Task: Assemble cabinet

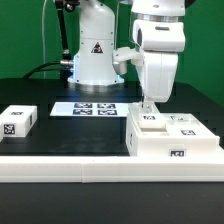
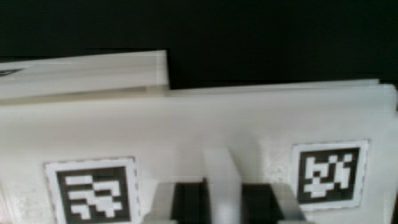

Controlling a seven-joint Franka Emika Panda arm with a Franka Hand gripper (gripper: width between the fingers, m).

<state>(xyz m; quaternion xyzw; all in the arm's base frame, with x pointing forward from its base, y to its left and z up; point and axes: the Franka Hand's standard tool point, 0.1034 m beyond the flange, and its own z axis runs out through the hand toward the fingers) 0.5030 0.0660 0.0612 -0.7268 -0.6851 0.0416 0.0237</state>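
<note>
The gripper [image 1: 150,106] hangs low over the far corner of the cabinet [image 1: 172,140], which sits near the front on the exterior view's right, and since its fingers are nearly pressed together, a misaligned descent could shove the cabinet askew.

Exterior view: light was bright and even, seemingly from overhead. The white cabinet [image 1: 175,140] was nearly blown out and its edges were hard to separate. The black desk [image 1: 80,135] swallowed light and shadows were faint. Resolution was low, slightly soft. Wrist view: slightly blurred at close range. Tags [image 2: 93,190] were legible, whites looked greyish, and the dark background was featureless.
</note>
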